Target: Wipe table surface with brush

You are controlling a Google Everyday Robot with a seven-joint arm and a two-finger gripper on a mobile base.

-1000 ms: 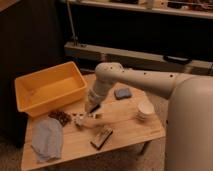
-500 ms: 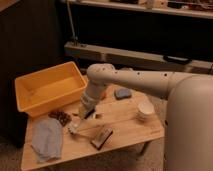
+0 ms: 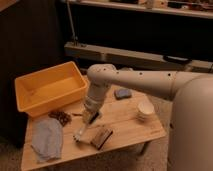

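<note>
The table surface is a small top of light wooden planks. The slim pale brush is held slanted over it near the front, its head toward the front left. My gripper comes down from the white arm and holds the upper end of the brush handle, near the table's middle left. The grip is in view.
A yellow plastic tub stands at the back left. A grey-blue cloth lies at the front left, dark small pieces beside it. A wooden block brush lies at the front. A blue-grey sponge and white cup sit at right.
The arm has moved a little toward the front of the table, with the gripper still holding the brush handle.
</note>
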